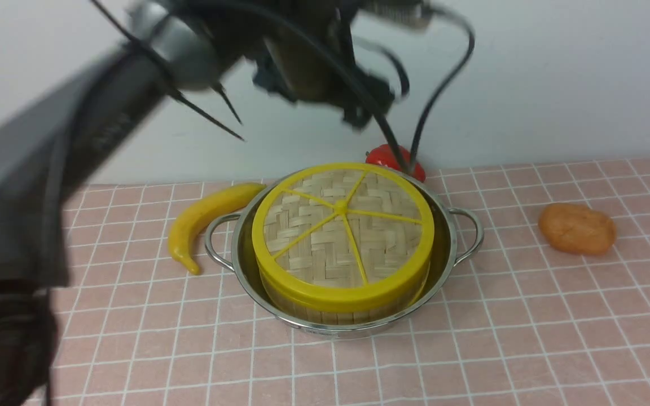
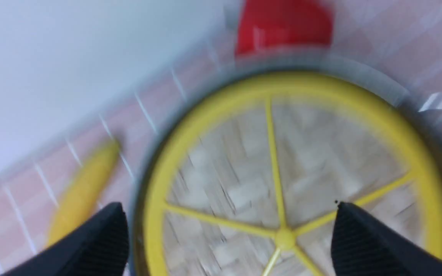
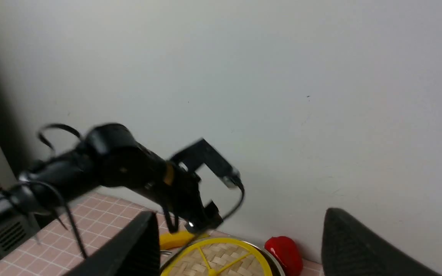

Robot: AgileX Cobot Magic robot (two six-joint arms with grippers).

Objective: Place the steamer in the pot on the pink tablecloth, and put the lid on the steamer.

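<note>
The shiny pot (image 1: 450, 239) stands on the pink tablecloth (image 1: 528, 316). The steamer (image 1: 308, 312) sits inside it; only a strip of its slatted wall shows. The woven lid (image 1: 342, 225) with yellow rim and spokes lies flat on top of the steamer. My left gripper (image 2: 228, 204) hovers open above the lid (image 2: 282, 153), touching nothing, and the picture is blurred by motion. Its arm (image 1: 105, 129) sweeps in from the left, high over the pot. My right gripper (image 3: 240, 212) is open and empty, raised high and facing the wall. It is out of the front view.
A yellow banana (image 1: 201, 217) lies just left of the pot's handle. A red pepper-like thing (image 1: 395, 159) sits behind the pot by the wall. An orange-brown lump (image 1: 577, 228) lies to the right. The white wall closes off the back.
</note>
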